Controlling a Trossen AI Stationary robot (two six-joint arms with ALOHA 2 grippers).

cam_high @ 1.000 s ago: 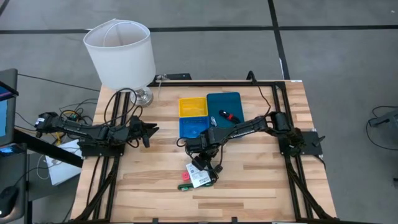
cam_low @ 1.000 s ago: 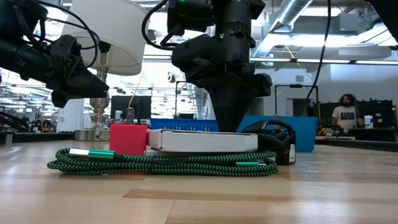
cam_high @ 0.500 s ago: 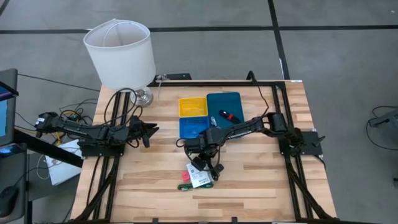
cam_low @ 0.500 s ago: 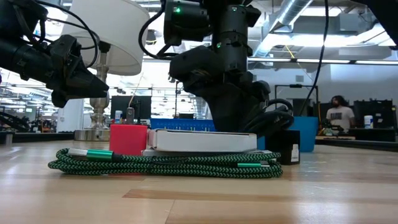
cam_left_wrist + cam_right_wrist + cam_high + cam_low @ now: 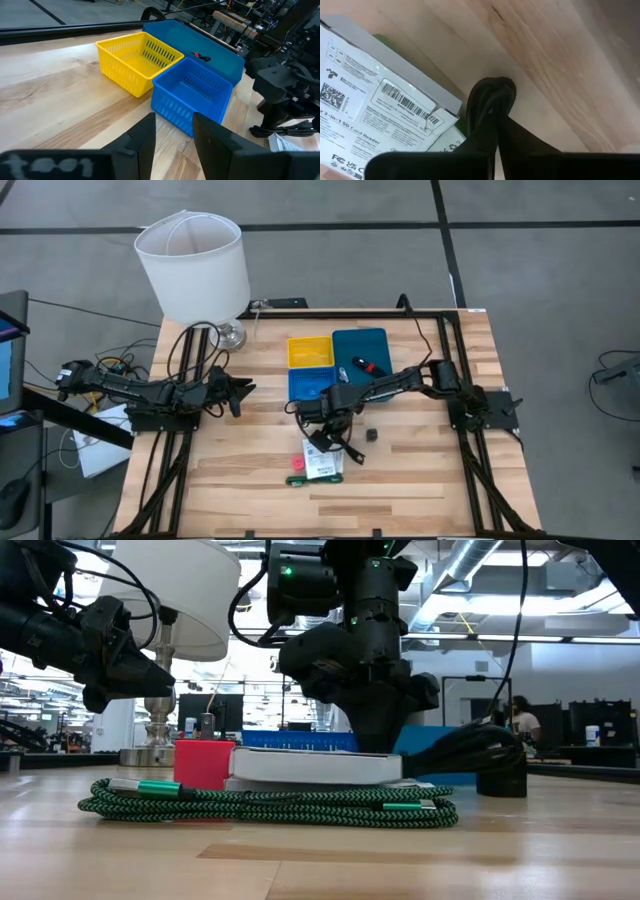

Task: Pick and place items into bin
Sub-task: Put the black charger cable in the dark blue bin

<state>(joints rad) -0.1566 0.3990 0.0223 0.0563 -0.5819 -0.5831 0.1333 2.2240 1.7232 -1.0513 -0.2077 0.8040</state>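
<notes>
We see the right gripper (image 5: 340, 442) has clamped shut on the black cable (image 5: 488, 102) beside the white packet (image 5: 324, 464). The small black block (image 5: 372, 434) that sat against the pile has slid away and now sits apart on the wooden table (image 5: 420, 480).

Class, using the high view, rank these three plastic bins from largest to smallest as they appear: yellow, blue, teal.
1. Teal rectangular plastic bin, clearly the largest.
2. Yellow square plastic bin and blue square plastic bin look alike in size, and the blue is partly covered by the arm, so unranked.
</notes>
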